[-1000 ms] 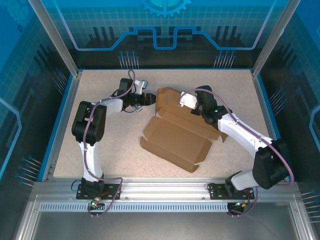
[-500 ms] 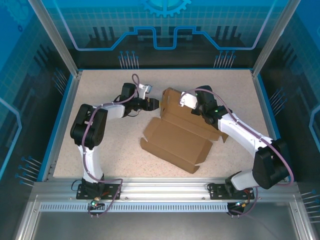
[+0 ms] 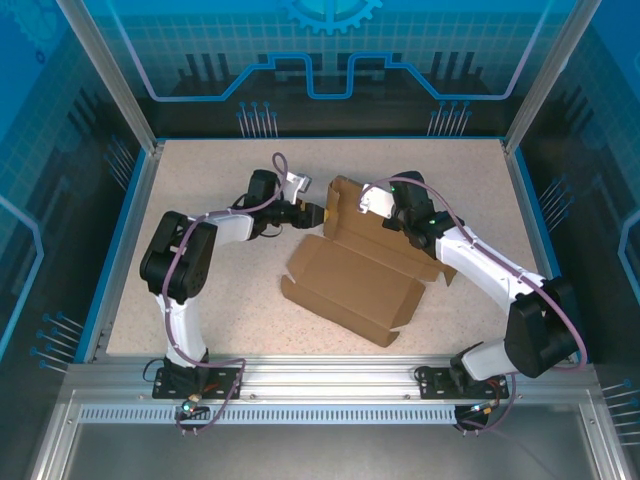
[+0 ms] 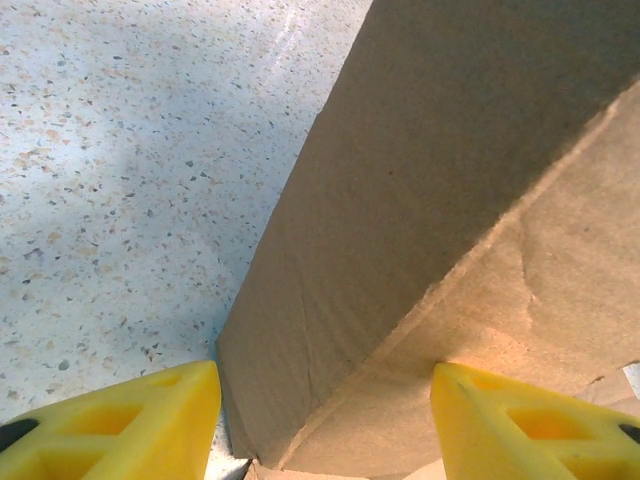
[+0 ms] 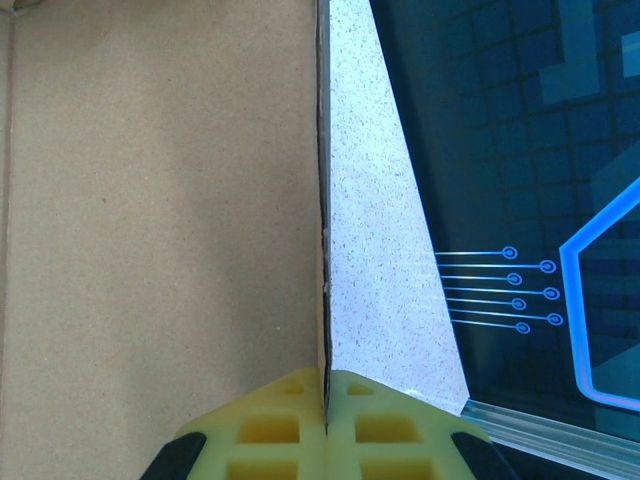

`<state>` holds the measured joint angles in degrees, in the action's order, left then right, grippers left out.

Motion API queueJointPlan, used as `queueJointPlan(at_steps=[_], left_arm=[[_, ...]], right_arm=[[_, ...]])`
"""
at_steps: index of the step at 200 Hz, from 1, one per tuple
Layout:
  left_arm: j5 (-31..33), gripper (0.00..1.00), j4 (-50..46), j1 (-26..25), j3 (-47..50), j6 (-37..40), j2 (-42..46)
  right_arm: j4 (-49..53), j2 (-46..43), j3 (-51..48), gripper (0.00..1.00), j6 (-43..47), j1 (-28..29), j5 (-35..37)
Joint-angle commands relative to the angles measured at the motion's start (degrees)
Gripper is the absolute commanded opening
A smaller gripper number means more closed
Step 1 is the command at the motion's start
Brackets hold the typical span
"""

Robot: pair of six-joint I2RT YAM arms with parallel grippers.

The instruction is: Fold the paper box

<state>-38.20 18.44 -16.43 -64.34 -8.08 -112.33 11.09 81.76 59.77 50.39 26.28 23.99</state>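
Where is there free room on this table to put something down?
Bare speckled tabletop lies along the far edge, in the far right corner, and near left beside the blue rim. It is crowded in the middle, where the left claw and right claw meet the plain brown corrugated cardboard box.

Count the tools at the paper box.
2. The left tool straddles an upright corner of the paper box, open; the right tool is pinched shut on its raised panel's edge.
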Motion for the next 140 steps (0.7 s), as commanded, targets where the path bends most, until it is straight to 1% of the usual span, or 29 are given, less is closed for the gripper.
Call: queueJointPlan(at_steps=[1,85,140], left_arm=[[-0.5,0.59,0.8,-0.8,-1.1,2.6,0.9],[-1.4,0.63,1.7,-1.0,-4.1,5.3,-2.0],[-0.2,0.61,-0.2,-1.0,-6.1,7.6,-3.4]], right_arm=[[0.0,0.3,-0.2,0.00,-0.9,-0.1,-0.6],[-1.2,0.8,-1.5,0.00,1.7,0.1,0.1],[-2.2,2.1,-2.3,0.00,3.4,0.3,0.7]])
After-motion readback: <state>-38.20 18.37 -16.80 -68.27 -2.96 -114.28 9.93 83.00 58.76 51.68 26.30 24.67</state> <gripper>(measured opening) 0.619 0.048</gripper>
